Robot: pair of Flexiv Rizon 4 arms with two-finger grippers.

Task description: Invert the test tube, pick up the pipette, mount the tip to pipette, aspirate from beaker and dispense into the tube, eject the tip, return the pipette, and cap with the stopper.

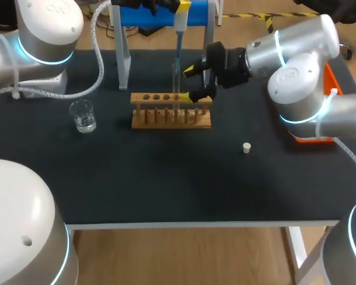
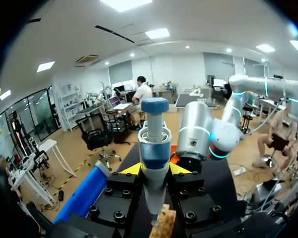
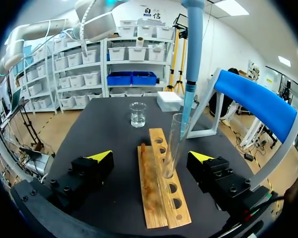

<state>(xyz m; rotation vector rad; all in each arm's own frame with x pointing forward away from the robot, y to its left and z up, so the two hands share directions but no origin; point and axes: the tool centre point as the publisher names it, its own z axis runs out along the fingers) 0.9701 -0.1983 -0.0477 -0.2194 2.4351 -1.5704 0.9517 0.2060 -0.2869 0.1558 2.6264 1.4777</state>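
The left fingers (image 2: 154, 169) are clamping the pipette (image 2: 154, 144) around its barrel. Its tip (image 3: 187, 104) is dipping into the mouth of the tube (image 3: 173, 146), which is standing in the rack (image 3: 161, 198) between the wide-open right fingers (image 3: 151, 156), touching neither. The tube is probably thin, slick, brittle glass, so a light grip on its mid-wall, below the tip, is looking safest.

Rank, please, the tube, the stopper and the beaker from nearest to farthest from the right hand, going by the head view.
1. The tube, standing in the rack, between the fingers of the open right hand.
2. The stopper, lying toward the front on the right.
3. The beaker, far over on the left.
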